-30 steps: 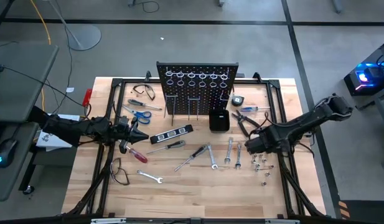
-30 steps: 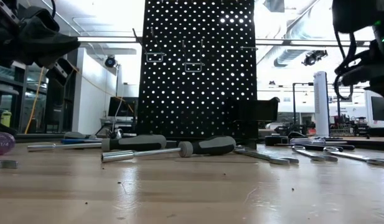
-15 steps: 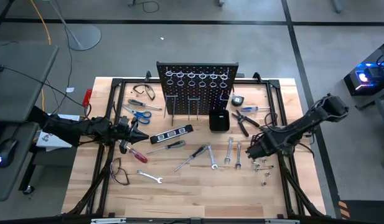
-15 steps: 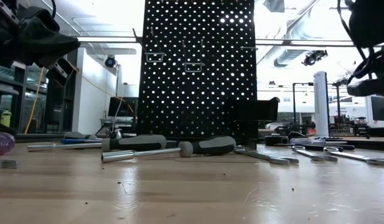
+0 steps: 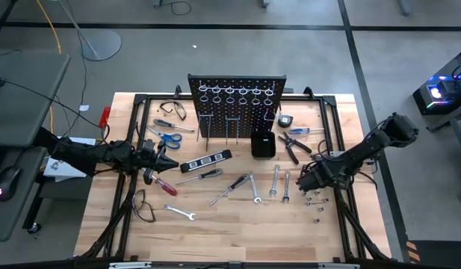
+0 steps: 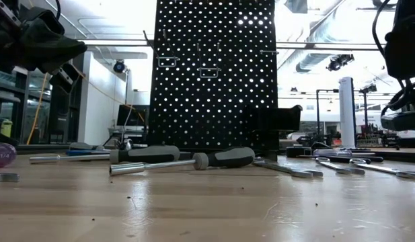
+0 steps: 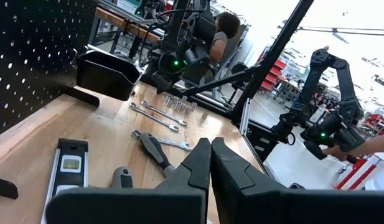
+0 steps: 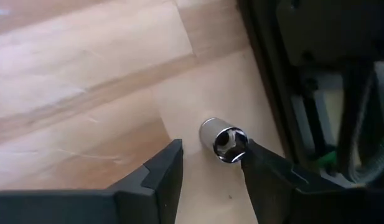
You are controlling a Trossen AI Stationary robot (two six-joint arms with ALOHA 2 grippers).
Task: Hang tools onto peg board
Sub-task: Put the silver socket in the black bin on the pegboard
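The black peg board (image 5: pixel 237 104) stands upright at the table's far middle. Tools lie flat on the wood: grey-handled screwdrivers (image 5: pixel 204 176), silver wrenches (image 5: pixel 275 181), dark pliers (image 5: pixel 290 146), blue scissors (image 5: pixel 166 136). My right gripper (image 5: pixel 305 181) points down at the right. Its fingers stand open on either side of a silver socket (image 8: pixel 224 140), which stands upright on the table. My left gripper (image 5: pixel 166 158) hovers level at the left, shut and empty, seen in the left wrist view as shut fingers (image 7: pixel 210 155). My right gripper comes at the socket from above, pointing down. One fingertip (image 8: pixel 257 158) lies right at the socket's side (image 8: pixel 241 146); whether it touches, I cannot tell. The other finger (image 8: pixel 170 165) stands clear of it. The socket rests on the table on its end.
More sockets (image 5: pixel 317 203) lie scattered near my right gripper. A black box (image 5: pixel 263 144) sits before the board, a level (image 5: pixel 206 161) left of it, safety glasses (image 5: pixel 172 110) at the far left. A red-handled screwdriver (image 5: pixel 161 185) lies below my left gripper. The near half of the table is mostly bare wood.
My right gripper has gone down toward the table, over the sockets. Nothing on the table has moved.
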